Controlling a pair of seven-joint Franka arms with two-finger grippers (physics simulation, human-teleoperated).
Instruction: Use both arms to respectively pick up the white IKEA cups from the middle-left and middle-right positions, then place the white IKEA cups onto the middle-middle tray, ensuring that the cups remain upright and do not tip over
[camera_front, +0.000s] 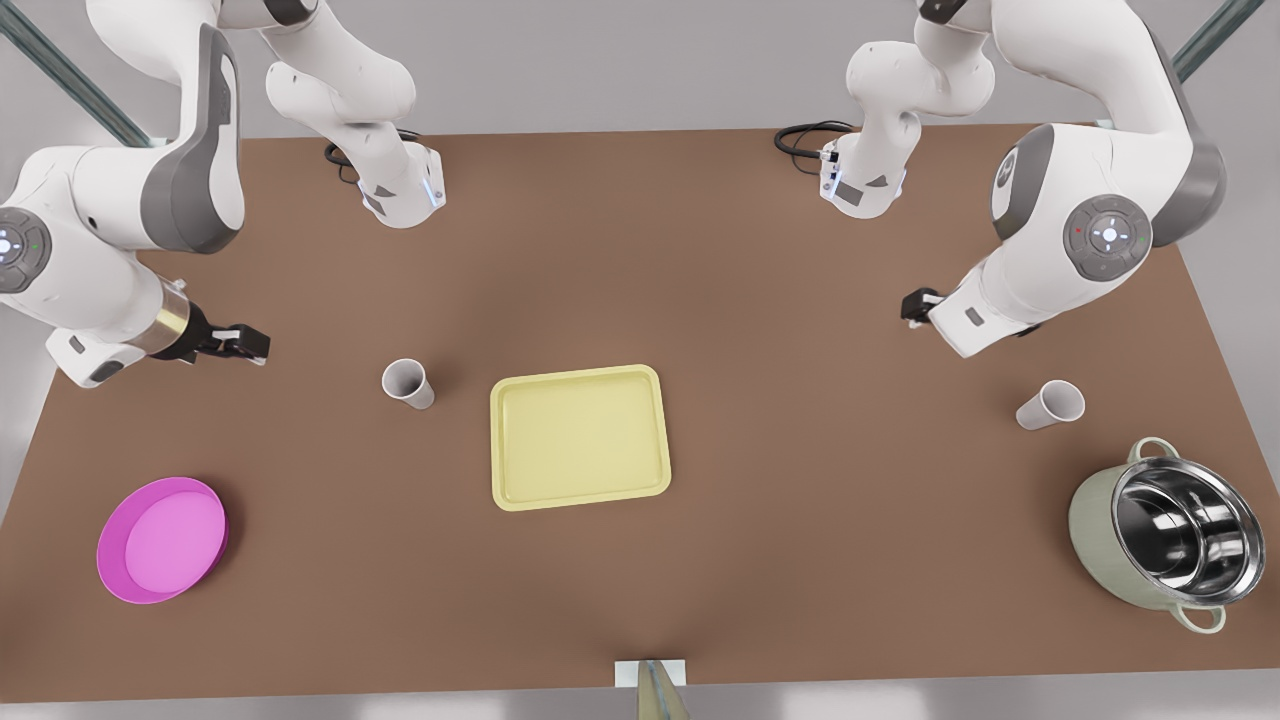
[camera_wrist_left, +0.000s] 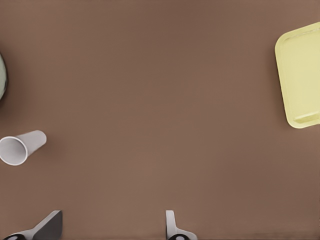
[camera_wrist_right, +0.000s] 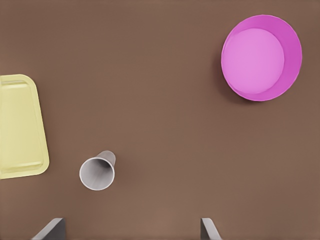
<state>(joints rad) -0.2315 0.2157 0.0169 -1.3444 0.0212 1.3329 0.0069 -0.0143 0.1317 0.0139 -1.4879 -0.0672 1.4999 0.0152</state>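
Left claw (camera_front: 912, 306), fingers spread, hovers near the small white tapered cup (camera_front: 1051, 405) beside the pale green pot (camera_front: 1160, 535). Right claw (camera_front: 245, 343), also spread, hovers near the other white cup (camera_front: 408, 383), just beside the pale yellow rectangular tray (camera_front: 580, 436).

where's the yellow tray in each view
Front view: the flat pale yellow rectangular tray lies mid-table between the two small white cups.
Left wrist view: the tray is cut off at the picture's edge.
Right wrist view: the tray is at the picture's edge, beside a cup.
Shared landmark: the brown table.
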